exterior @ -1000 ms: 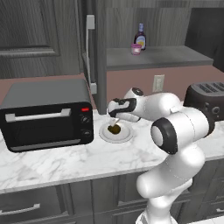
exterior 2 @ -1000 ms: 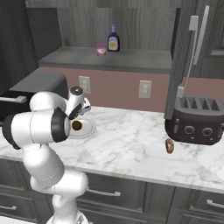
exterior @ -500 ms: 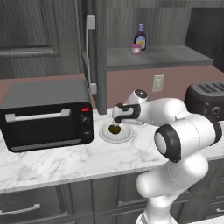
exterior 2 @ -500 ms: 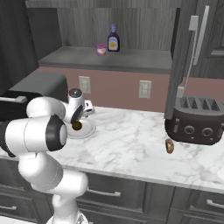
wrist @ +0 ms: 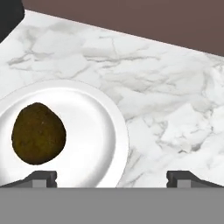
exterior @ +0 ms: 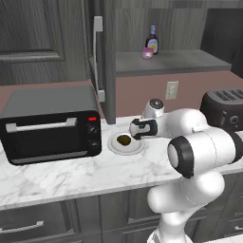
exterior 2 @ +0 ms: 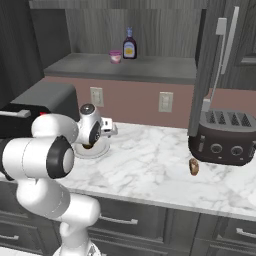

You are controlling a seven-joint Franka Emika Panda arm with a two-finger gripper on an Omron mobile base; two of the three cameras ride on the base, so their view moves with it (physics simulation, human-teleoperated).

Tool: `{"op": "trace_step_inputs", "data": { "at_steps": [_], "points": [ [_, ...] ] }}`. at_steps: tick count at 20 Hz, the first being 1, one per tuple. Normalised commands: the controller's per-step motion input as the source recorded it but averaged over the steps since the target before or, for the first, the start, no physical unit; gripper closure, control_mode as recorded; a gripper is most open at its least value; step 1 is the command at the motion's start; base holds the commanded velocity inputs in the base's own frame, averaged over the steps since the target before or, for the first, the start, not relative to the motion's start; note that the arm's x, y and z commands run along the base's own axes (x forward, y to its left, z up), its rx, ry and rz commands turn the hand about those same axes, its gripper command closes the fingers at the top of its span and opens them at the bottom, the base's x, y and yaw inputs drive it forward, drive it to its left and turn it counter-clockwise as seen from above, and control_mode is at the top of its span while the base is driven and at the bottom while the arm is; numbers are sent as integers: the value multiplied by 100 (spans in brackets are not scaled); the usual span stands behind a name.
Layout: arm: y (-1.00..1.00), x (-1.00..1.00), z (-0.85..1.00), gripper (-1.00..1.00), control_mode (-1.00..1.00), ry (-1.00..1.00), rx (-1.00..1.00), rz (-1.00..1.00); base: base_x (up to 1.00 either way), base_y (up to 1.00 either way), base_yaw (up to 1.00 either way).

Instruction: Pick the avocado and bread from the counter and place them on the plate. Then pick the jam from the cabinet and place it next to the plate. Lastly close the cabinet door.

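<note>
The dark olive avocado point(wrist: 38, 133) lies on the pale round plate point(wrist: 117, 131), left of centre. My gripper point(wrist: 111, 178) hangs open just above the plate's right rim, with nothing between its fingertips point(wrist: 41, 177). From the left base the gripper point(exterior: 135, 131) sits over the right side of the plate point(exterior: 114, 146), and the avocado point(exterior: 124, 140) rests on it. The tan bread point(exterior 2: 193, 166) lies on the marble counter point(exterior 2: 150, 160) in front of the toaster. The pink jam point(exterior: 147, 53) stands on the cabinet shelf point(exterior: 180, 61). The cabinet door point(exterior: 108, 57) stands open.
A black toaster oven point(exterior: 50, 123) stands left of the plate. A dark toaster point(exterior 2: 225, 137) is at the right. A taller dark bottle point(exterior 2: 129, 44) stands beside the jam point(exterior 2: 115, 56). The other open door point(exterior 2: 212, 65) hangs above the toaster.
My hand has drifted to the right, from over the plate's middle towards its right rim. The avocado has stayed on the plate.
</note>
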Motion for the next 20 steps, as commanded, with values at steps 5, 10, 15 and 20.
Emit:
{"op": "trace_step_inputs", "data": {
  "at_steps": [5, 10, 15, 20],
  "points": [
    [-59, -1, 11, -100, -100, 0, 0, -22, 0, 0, 0],
    [-62, -8, 16, -100, -100, 2, 2, -17, 0, 0, 0],
    [-63, -10, 6, -100, -100, 3, 2, -13, 0, 0, 0],
    [-62, -29, 0, -100, -100, 0, 3, -6, 0, 0, 0]
  ]
}}
